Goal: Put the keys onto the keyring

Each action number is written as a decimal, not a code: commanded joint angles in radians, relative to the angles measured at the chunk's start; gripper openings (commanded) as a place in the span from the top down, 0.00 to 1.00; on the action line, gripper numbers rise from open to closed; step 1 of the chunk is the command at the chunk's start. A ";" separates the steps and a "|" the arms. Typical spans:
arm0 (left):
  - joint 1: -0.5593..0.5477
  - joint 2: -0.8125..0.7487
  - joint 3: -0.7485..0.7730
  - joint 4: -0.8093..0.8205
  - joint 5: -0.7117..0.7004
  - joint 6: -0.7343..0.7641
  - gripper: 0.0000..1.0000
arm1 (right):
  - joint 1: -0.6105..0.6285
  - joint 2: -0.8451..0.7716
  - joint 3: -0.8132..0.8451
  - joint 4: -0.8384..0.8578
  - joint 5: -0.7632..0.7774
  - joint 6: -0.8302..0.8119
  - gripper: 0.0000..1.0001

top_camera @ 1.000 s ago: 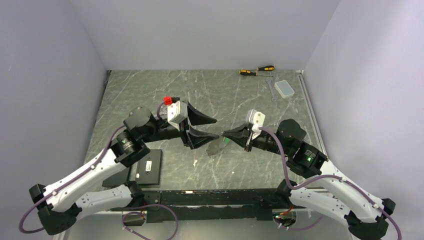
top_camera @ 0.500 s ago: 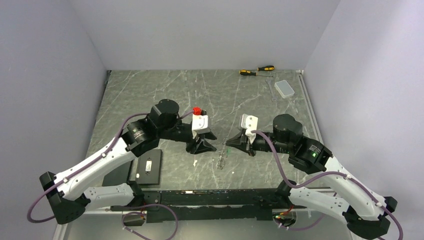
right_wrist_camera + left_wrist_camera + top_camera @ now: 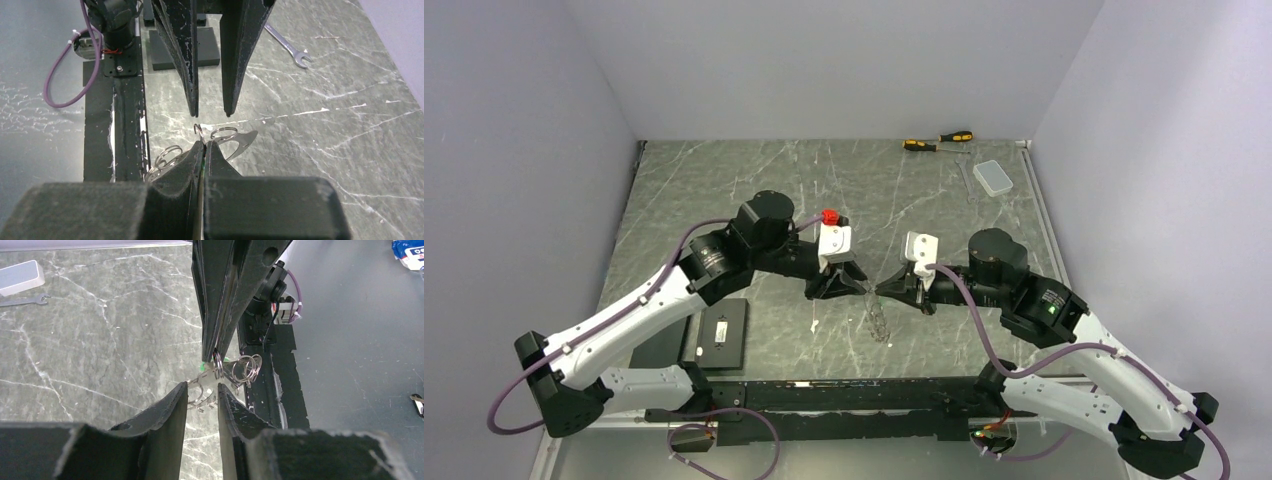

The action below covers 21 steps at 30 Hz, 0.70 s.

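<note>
My right gripper (image 3: pixel 884 290) (image 3: pixel 202 143) is shut on the key, whose green head (image 3: pixel 202 366) peeks out beside its fingertips. The keyring (image 3: pixel 879 320), a set of silver rings with a flat toothed piece, hangs below it over the table. In the wrist views it shows as a bunch of silver split rings (image 3: pixel 247 368) (image 3: pixel 170 152) with a flat metal piece (image 3: pixel 245 140). My left gripper (image 3: pixel 849 286) (image 3: pixel 201 386) faces the right one tip to tip. Its jaws are open, with the ring's toothed edge (image 3: pixel 204 397) just ahead of and between the fingertips.
Two yellow-and-black screwdrivers (image 3: pixel 937 141), a silver wrench (image 3: pixel 965 178) and a small white box (image 3: pixel 995 177) lie at the back right. A flat black box (image 3: pixel 724 335) lies near the left arm's base. A black rail (image 3: pixel 844 395) runs along the near edge.
My left arm came down and turned until its gripper faces the right one closely. The keyring still hangs under the right gripper, which shifted slightly.
</note>
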 commanded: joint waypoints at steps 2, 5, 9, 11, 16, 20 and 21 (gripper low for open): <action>-0.022 0.033 0.081 -0.016 0.016 0.003 0.67 | 0.011 -0.008 0.023 0.028 -0.002 -0.018 1.00; -0.035 0.046 0.101 -0.041 0.000 0.009 0.68 | 0.020 -0.002 0.025 0.018 0.019 -0.024 1.00; -0.054 0.054 0.119 -0.065 -0.028 0.020 0.70 | 0.035 0.009 0.026 0.008 0.048 -0.030 1.00; -0.061 0.057 0.126 -0.076 -0.042 0.026 0.70 | 0.037 0.013 0.029 0.009 0.053 -0.030 1.00; -0.076 0.070 0.132 -0.103 -0.065 0.038 0.67 | 0.039 0.021 0.035 0.007 0.061 -0.032 1.00; -0.084 0.068 0.122 -0.087 -0.075 0.035 0.64 | 0.042 0.026 0.038 0.004 0.069 -0.032 1.00; -0.085 0.068 0.124 -0.089 -0.081 0.037 0.64 | 0.042 0.028 0.040 0.003 0.070 -0.032 1.00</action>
